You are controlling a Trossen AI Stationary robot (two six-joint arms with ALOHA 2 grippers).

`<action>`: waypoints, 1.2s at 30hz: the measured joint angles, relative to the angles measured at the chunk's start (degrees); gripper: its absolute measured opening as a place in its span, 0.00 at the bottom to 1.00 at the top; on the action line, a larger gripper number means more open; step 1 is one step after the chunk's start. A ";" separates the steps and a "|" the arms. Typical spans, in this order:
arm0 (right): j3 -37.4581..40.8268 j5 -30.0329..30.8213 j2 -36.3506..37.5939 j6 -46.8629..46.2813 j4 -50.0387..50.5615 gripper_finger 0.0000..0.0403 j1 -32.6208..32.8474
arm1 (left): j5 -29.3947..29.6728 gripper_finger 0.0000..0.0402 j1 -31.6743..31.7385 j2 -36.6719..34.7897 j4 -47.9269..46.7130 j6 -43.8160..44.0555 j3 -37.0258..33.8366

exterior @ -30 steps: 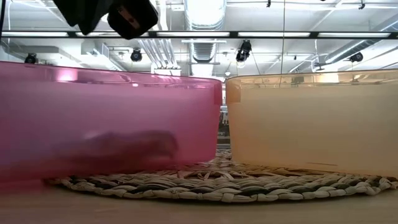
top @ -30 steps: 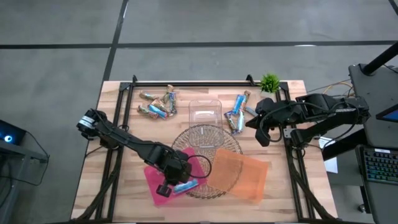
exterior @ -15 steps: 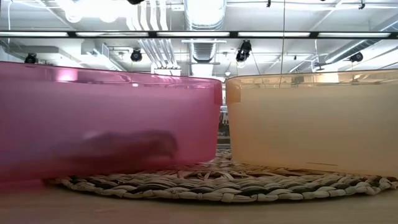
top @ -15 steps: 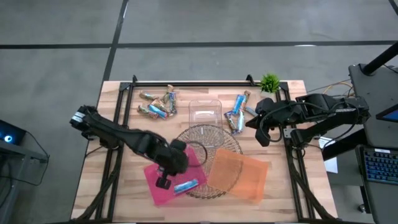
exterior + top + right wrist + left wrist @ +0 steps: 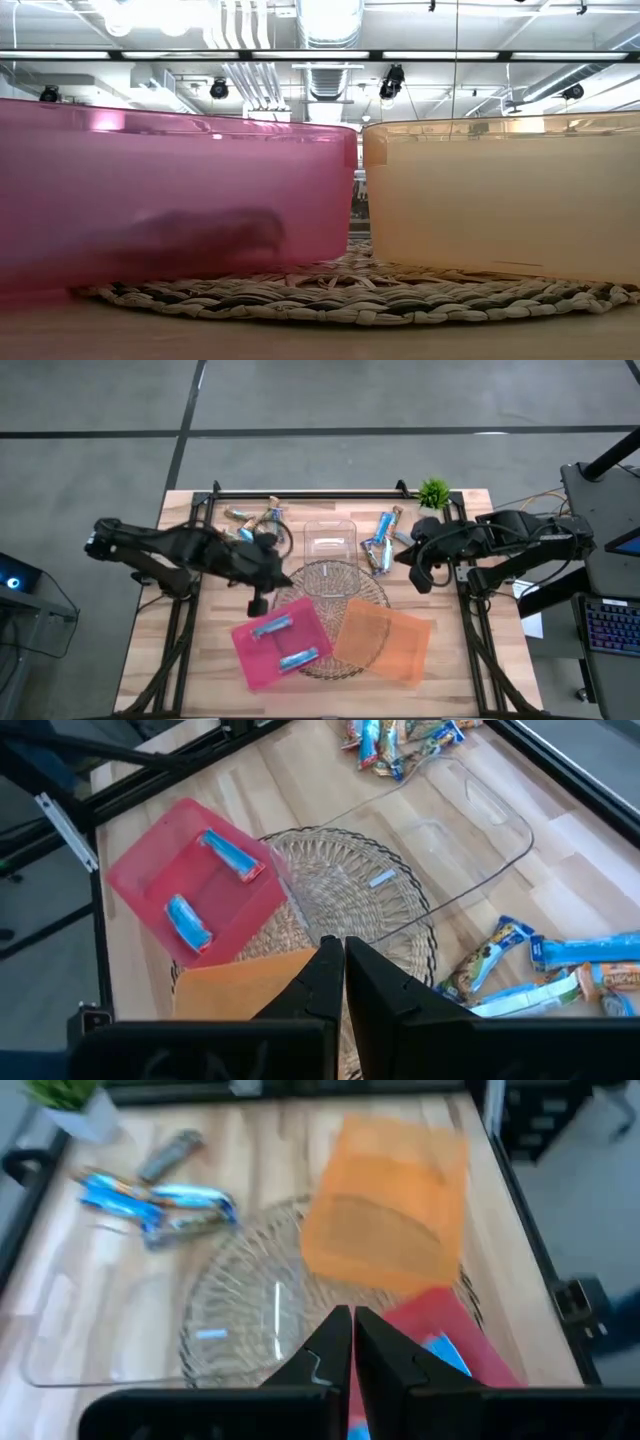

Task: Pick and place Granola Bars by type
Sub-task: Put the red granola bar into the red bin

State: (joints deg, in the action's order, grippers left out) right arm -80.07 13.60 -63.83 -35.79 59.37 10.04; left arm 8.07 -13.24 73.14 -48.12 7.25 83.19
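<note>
Fingers of left gripper point(image 5: 258, 603) pressed together, empty, hovering left of centre above pink tray point(image 5: 246, 656). Right gripper point(image 5: 421, 580) likewise closed, empty, parked at right. Two light blue Granola Bars point(image 5: 286, 643) lay in pink tray; remaining bars clustered upper left and upper centre-right, flanking clear box point(image 5: 330, 542). Orange tray point(image 5: 385, 641) lower right.

A pale wooden worktop point(image 5: 200, 660) carries a round woven mat point(image 5: 330, 585) near its middle. Behind the mat lies a clear plastic box point(image 5: 330, 542). Left of that box lies one cluster of Granola Bars point(image 5: 250, 527), right of it another cluster point(image 5: 383, 542). A small green plant point(image 5: 434, 492) stands beyond the mat at the far right corner.
</note>
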 joint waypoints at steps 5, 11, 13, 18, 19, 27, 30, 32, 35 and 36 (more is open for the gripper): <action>0.00 0.03 0.00 0.19 0.39 0.02 -2.85 | -0.04 0.00 3.89 -4.82 3.19 -1.16 -4.33; -1.42 -0.35 0.02 0.25 6.69 0.02 -9.56 | -0.04 0.00 7.06 -7.92 3.49 -2.05 -5.97; -1.95 -0.37 0.02 0.81 9.34 0.02 -11.73 | -0.04 0.00 7.68 -8.95 3.63 -2.71 -6.38; -2.19 -0.52 0.07 4.41 12.72 0.02 -16.07 | -0.03 0.00 9.11 -10.70 3.48 -2.92 -6.92; -2.19 -0.74 0.05 5.33 13.03 0.02 -16.90 | -0.04 0.00 9.35 -11.04 3.56 -3.00 -6.98; -2.17 -4.23 0.02 9.61 13.26 0.06 -25.47 | -0.04 0.00 11.18 -12.59 3.34 -3.81 -7.58; -1.79 -6.68 0.00 12.27 13.33 0.09 -29.75 | -0.04 0.00 11.79 -12.68 3.56 -4.27 -7.58; -1.31 -8.29 -0.09 14.29 13.33 0.11 -32.43 | -0.04 0.00 12.23 -12.68 3.53 -4.64 -7.58; -0.15 -9.23 -0.09 16.73 13.22 0.15 -35.85 | -0.04 0.00 12.89 -12.68 3.55 -4.89 -7.58; 0.36 -9.40 -0.09 17.09 13.26 0.17 -36.80 | -0.04 0.00 13.17 -12.68 3.55 -5.10 -7.58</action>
State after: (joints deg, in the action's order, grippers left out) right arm -79.71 4.20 -63.92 -18.70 72.64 -26.76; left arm 8.03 -0.07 60.47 -44.58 2.15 75.61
